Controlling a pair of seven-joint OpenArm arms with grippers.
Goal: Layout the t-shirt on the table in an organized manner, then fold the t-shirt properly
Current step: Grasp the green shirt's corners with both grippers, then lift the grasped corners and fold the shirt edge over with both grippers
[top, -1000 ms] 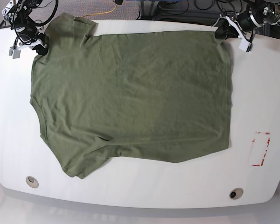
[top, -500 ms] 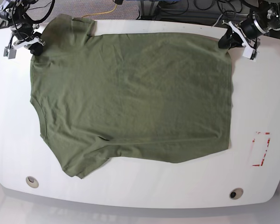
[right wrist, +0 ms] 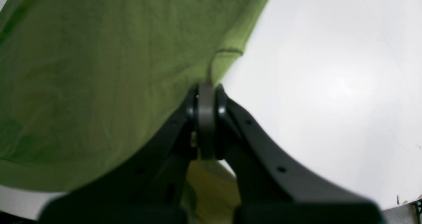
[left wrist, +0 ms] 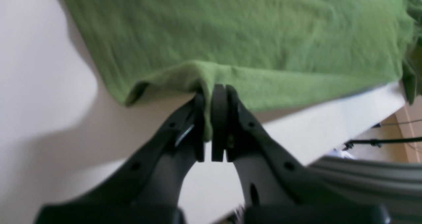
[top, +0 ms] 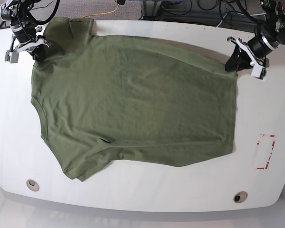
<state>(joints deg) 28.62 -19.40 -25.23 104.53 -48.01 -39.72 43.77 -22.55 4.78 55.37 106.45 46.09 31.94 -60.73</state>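
The olive-green t-shirt lies spread flat on the white table, with its neck and sleeves at the left and its hem at the right. My left gripper is at the shirt's far right corner. In the left wrist view this gripper is shut on a raised fold of the t-shirt hem. At the far left shoulder my right gripper is also closed. The right wrist view shows it shut on the edge of the t-shirt.
A red dashed rectangle marks the table at the right. Two round grommet holes sit near the front edge. Cables and a yellow wire run beyond the far edge.
My left gripper has moved toward the front with the hem corner, so the shirt's far edge now slants. The right gripper has barely shifted.
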